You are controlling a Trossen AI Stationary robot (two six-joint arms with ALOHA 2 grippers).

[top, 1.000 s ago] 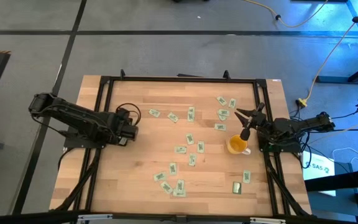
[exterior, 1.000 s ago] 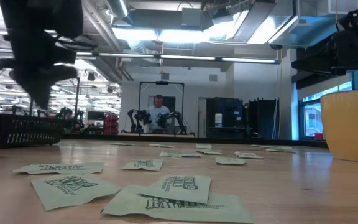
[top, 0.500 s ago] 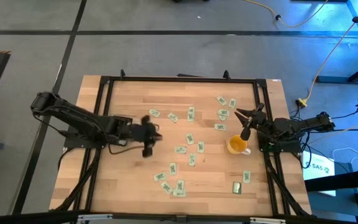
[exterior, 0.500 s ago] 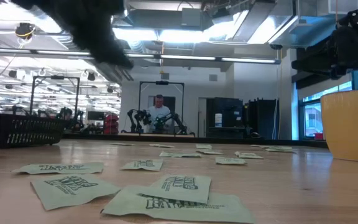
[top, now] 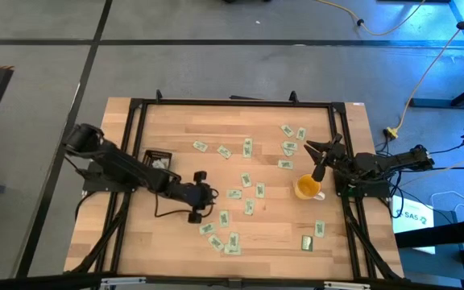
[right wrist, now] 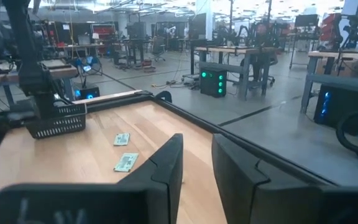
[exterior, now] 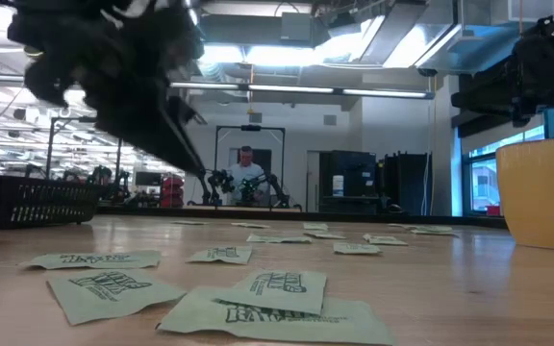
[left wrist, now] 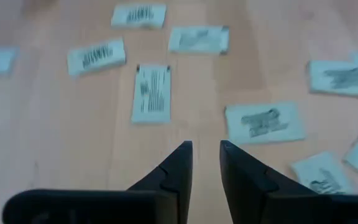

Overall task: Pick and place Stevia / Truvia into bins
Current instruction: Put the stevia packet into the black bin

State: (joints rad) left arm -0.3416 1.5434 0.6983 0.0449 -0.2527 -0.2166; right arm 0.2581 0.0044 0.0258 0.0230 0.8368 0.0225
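Pale green paper comes first in the low view: the Stevia / Truvia sachets lie flat right at the lens, with dark green print too slanted to read as words. Seen from above, more of them are scattered over the middle and right of the table, some near its top right corner and a loose cluster toward the front edge. In the left wrist view the nearest sachets show only blurred lines of print, nothing legible.

The left gripper hangs low over the scatter near the table's middle, its two dark fingers parted by a narrow gap with nothing between them; one sachet lies just ahead of the tips. The left arm reaches out from the left side. Behind it, near the left edge, sits the black bin with pale sachets inside.

A yellow cup stands on the right half of the table. The right gripper hovers just beside and above it, fingers apart and holding nothing.

The table is light wood planking in a black metal frame. Beyond it stretches a workshop with ceiling lights, dark cabinets, workbenches and another pair of robot arms, where a person stands far off.
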